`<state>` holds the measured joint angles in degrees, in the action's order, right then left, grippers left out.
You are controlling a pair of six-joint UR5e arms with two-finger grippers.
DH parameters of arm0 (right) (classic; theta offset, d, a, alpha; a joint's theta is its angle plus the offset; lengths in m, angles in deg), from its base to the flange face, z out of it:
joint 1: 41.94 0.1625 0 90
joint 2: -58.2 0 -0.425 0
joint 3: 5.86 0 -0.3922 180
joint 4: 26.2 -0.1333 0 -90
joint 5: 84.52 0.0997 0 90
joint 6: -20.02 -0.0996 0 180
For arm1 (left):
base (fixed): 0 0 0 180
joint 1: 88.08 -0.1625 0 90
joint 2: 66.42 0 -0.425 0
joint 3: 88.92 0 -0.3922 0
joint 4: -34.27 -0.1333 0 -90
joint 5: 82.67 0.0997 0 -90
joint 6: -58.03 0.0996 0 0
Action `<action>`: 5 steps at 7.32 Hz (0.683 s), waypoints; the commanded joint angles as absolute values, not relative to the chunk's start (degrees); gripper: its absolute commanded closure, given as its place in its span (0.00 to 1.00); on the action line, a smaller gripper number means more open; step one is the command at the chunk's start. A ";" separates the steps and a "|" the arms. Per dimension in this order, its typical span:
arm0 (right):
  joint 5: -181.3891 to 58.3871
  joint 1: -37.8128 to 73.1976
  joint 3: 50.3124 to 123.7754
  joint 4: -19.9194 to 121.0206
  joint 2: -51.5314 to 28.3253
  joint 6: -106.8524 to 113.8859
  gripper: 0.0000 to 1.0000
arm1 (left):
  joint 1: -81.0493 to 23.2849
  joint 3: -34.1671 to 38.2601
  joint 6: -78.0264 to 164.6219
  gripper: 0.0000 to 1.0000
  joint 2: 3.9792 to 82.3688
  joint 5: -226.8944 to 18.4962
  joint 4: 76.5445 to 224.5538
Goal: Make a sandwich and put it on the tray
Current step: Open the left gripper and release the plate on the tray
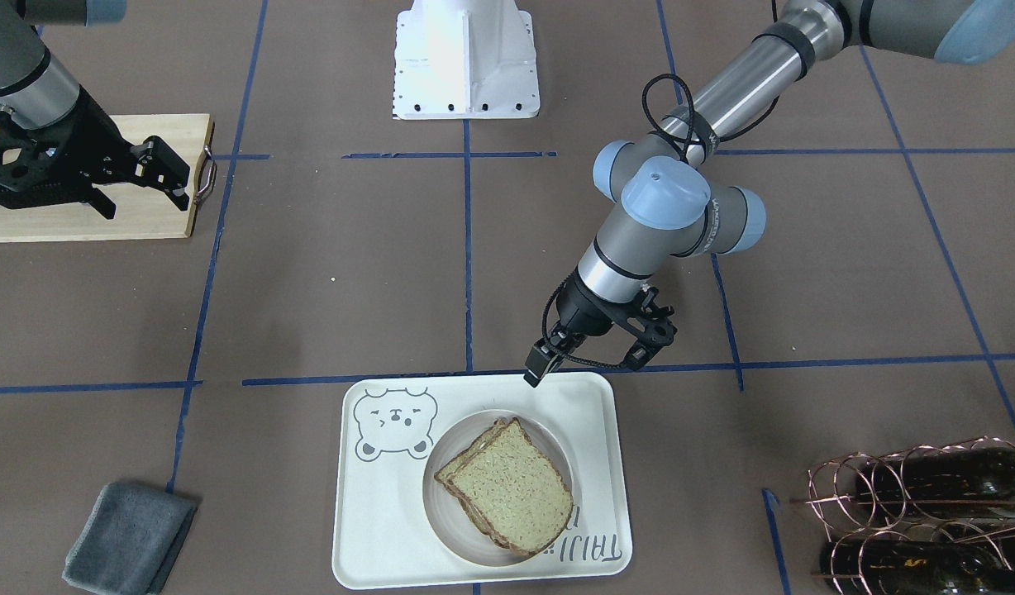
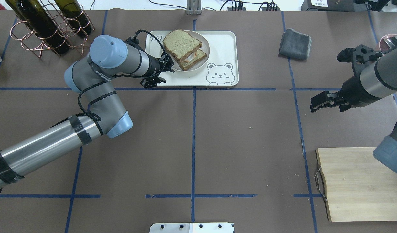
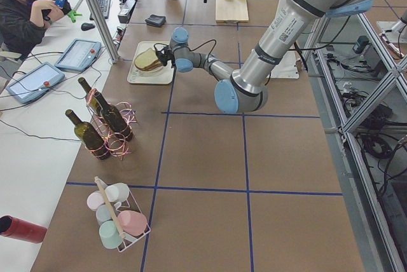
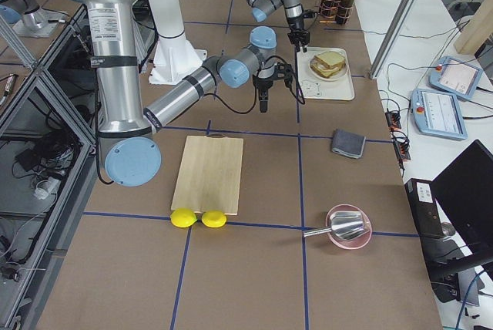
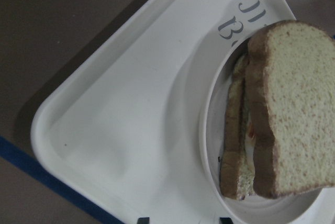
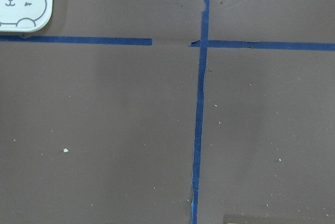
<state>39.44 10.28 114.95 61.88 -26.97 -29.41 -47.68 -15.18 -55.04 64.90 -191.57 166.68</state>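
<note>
The sandwich (image 1: 507,487), two speckled tan bread slices with a bit of white egg (image 2: 192,57) between them, lies on a small round plate (image 1: 559,447) on the cream bear-face tray (image 1: 367,512). It also shows in the overhead view (image 2: 182,45) and in the left wrist view (image 5: 293,109). My left gripper (image 1: 588,364) is open and empty. It hovers just above the tray's near corner (image 2: 159,72), beside the plate and not touching the sandwich. My right gripper (image 2: 327,81) is open and empty, far off by the cutting board (image 1: 148,186).
A wooden cutting board (image 2: 353,184) lies at my near right, with two lemons (image 4: 199,218) at its end. A folded grey cloth (image 2: 295,43) lies right of the tray. A wire rack of wine bottles (image 2: 46,26) stands at the far left. A pink bowl (image 4: 348,226) sits at the right end.
</note>
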 commanded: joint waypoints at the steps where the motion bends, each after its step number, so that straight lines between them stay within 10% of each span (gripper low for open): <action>1: 39.40 12.80 114.81 63.89 -27.57 -26.76 0.00 | -47.56 1.33 -46.71 0.40 57.99 -193.06 152.82; 3: 39.49 17.27 114.55 66.43 -30.46 -15.38 0.00 | -45.90 13.51 -32.31 0.00 54.70 -192.71 137.79; 5: 41.06 26.13 112.10 71.86 -30.74 -0.81 0.00 | -40.82 20.72 -17.99 0.00 49.63 -193.14 131.24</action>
<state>39.89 20.78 113.54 68.48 -30.45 -9.99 -43.72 15.73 -27.30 52.79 -192.87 135.79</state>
